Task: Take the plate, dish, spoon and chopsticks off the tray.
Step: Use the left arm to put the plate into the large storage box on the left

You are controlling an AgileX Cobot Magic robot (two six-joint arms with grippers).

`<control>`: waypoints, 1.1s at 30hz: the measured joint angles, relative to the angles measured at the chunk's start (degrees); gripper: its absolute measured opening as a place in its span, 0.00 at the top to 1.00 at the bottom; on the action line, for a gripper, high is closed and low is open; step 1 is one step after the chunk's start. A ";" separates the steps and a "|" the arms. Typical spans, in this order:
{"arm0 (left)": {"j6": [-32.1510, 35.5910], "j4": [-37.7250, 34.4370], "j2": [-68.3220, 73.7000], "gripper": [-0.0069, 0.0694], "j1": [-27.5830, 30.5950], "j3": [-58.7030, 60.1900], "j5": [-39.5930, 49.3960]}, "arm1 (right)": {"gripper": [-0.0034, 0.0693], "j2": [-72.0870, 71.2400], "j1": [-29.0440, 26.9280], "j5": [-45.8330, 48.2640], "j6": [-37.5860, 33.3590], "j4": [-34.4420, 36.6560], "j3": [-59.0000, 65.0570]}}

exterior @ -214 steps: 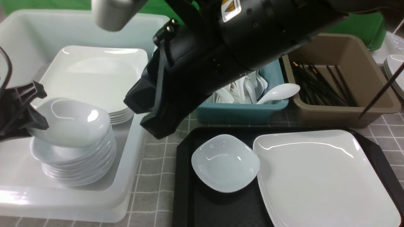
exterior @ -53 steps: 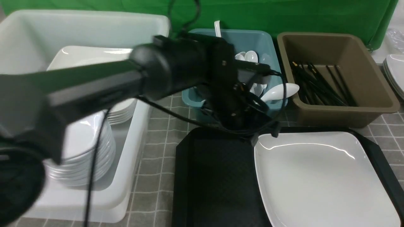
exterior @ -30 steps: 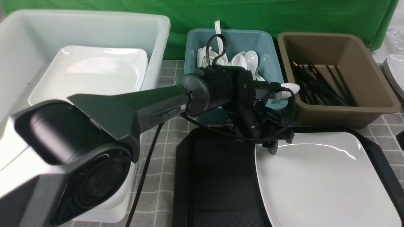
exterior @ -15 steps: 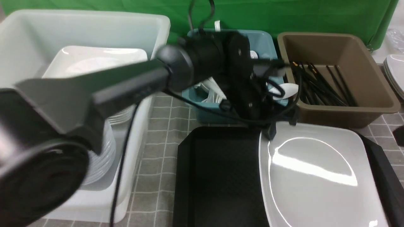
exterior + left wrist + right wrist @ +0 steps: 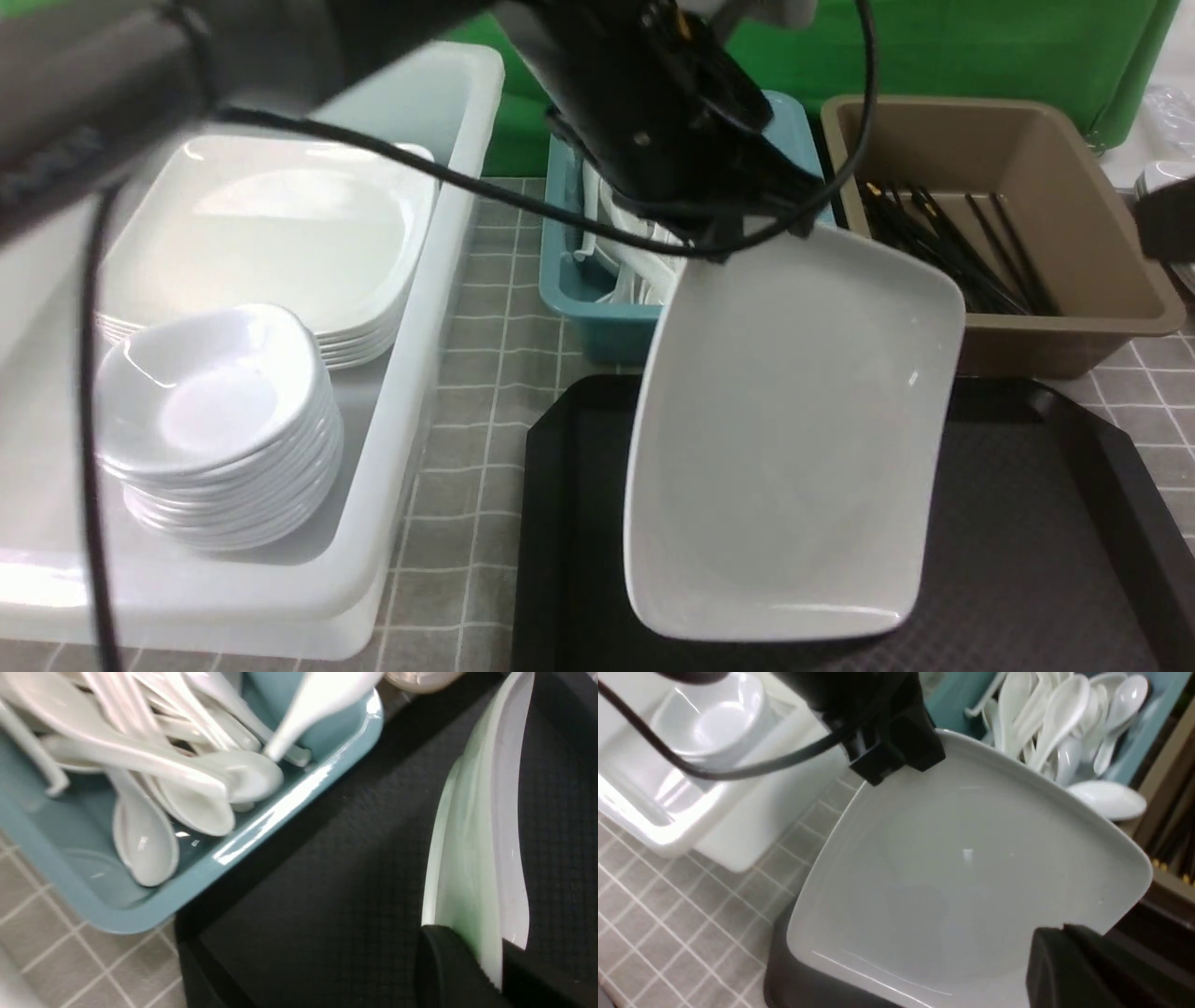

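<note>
left end effector pinching far rim of plate, plate tilted above tray

My front camera sits between my arms, looking forward and down over the tray, the plate, the teal tub and the white bin. My left wrist camera is very close, sighting along the plate's edge, tray and teal tub beyond. My right wrist camera faces the plate's broad face from near, the same tub and bin behind it
</note>
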 joint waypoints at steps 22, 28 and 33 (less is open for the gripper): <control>13.00 -40.49 -15.37 0.88 60.14 10.94 -7.52 | 0.90 23.33 21.31 -2.20 2.57 -5.38 -23.55; 18.81 -47.71 -15.10 0.88 66.70 24.91 -20.56 | 0.90 31.92 28.63 -8.42 7.45 -13.08 -30.76; 24.08 -54.86 -12.82 0.88 66.70 34.67 -29.42 | 0.90 38.97 31.61 -12.17 7.70 -13.82 -36.77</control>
